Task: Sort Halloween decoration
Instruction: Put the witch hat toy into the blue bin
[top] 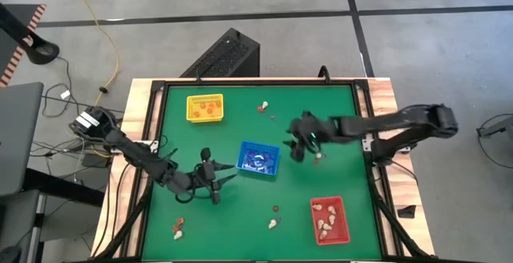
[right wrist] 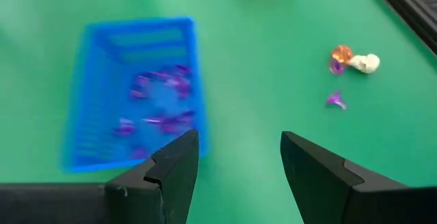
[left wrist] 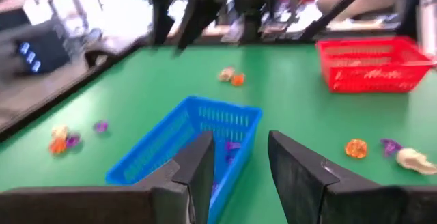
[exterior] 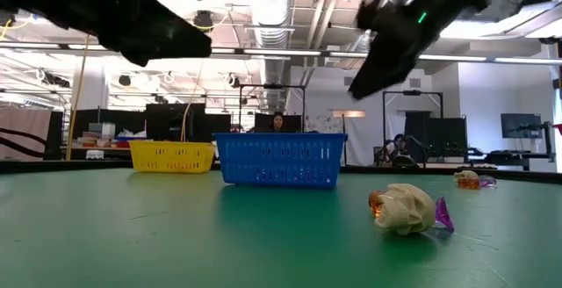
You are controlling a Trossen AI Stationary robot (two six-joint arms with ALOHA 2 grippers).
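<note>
On the green tabletop [top: 240,119] stand three trays. The blue tray [top: 259,159] is near the middle and holds several small purple trinkets [right wrist: 160,101]. The yellow tray [top: 204,108] stands toward the far left corner with some orange pieces [top: 207,109] inside, too small to count. The red tray [top: 330,220] is near the front right corner and holds about six cream-white pieces [top: 324,219]. The left tool [top: 218,181] hangs well above the tabletop just beside the left side of the blue tray, its arm stretched in from the left edge; its two fingers [left wrist: 196,176] are spread apart and pinch nothing. The right tool [top: 295,152] hangs above the tabletop just right of the blue tray, its arm reaching in from the right edge; its fingers [right wrist: 174,169] are spread wide and empty. Loose Halloween decoration lies in small groups: one group [top: 264,107] near the far edge, one [top: 178,229] near the front left corner, one [top: 274,216] near the front edge, between the blue and red trays.
</note>
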